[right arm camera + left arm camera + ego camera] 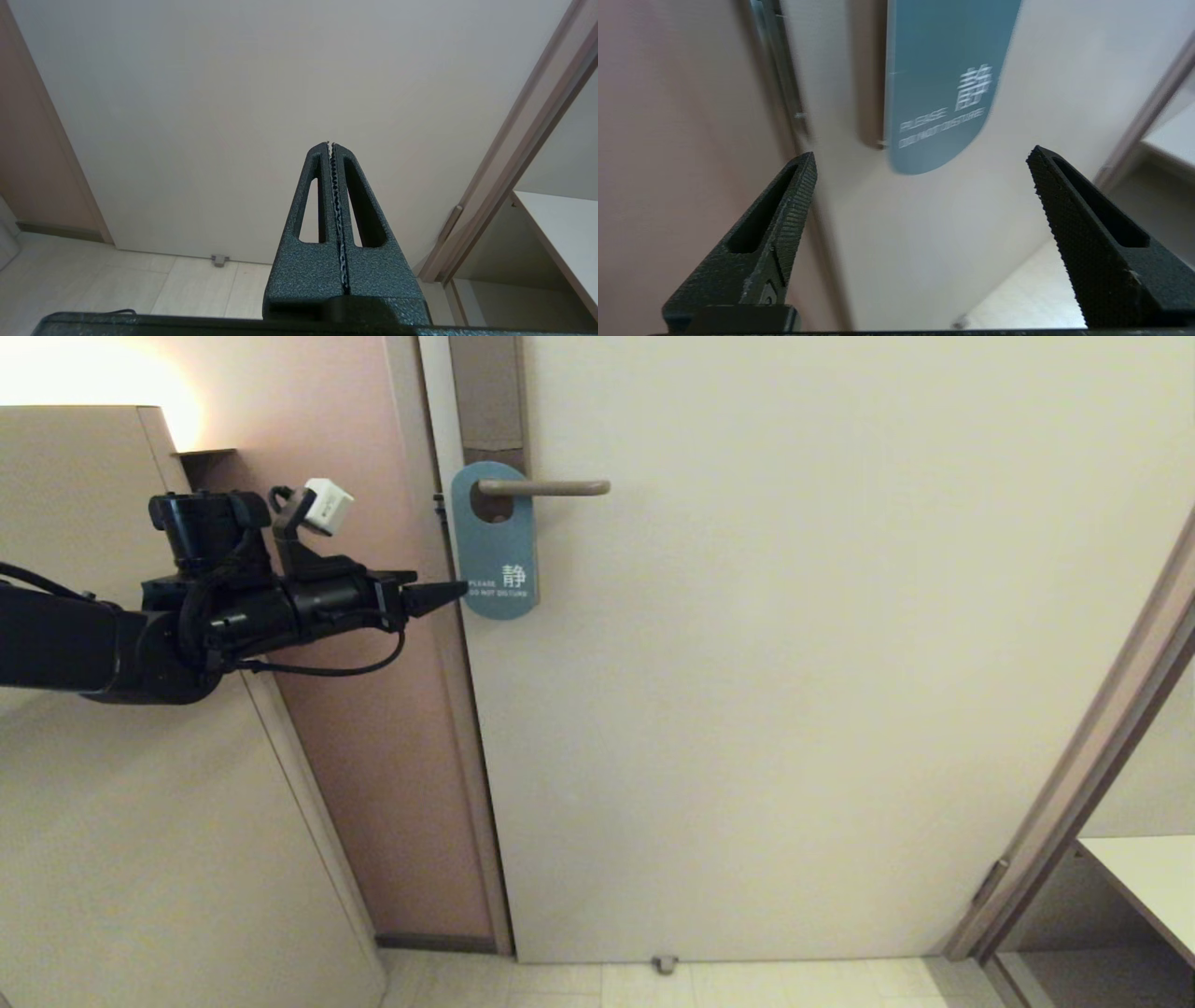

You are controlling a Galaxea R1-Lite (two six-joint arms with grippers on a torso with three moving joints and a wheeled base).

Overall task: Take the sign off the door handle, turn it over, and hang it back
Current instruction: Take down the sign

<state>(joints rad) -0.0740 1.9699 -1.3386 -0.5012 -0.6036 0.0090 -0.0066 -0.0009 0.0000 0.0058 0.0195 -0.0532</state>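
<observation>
**Left wrist view: jaws wide, sign dead ahead**

Left wrist view puts the two black fingers nearest, spread far apart with nothing between them. That wide stance fits an approach: the gap has to take the thin edge of a flat hanger, and a generous opening forgives a small aiming error. Beyond the fingertips hangs the sign, blue side out with white lettering, its rounded lower end just past the fingers and not touched.

From the head camera, the left gripper reaches in level from the left, its tip just beside the lower left edge of the sign. Coming in low and sideways suits the job, since the free bottom end is the easiest part to pinch, while the top is threaded on the door handle through its round hole. The sign hangs straight down against the door, close to the backplate.

The right gripper is parked, fingers pressed together, facing bare door. Judging by this, removal has not begun.
</observation>
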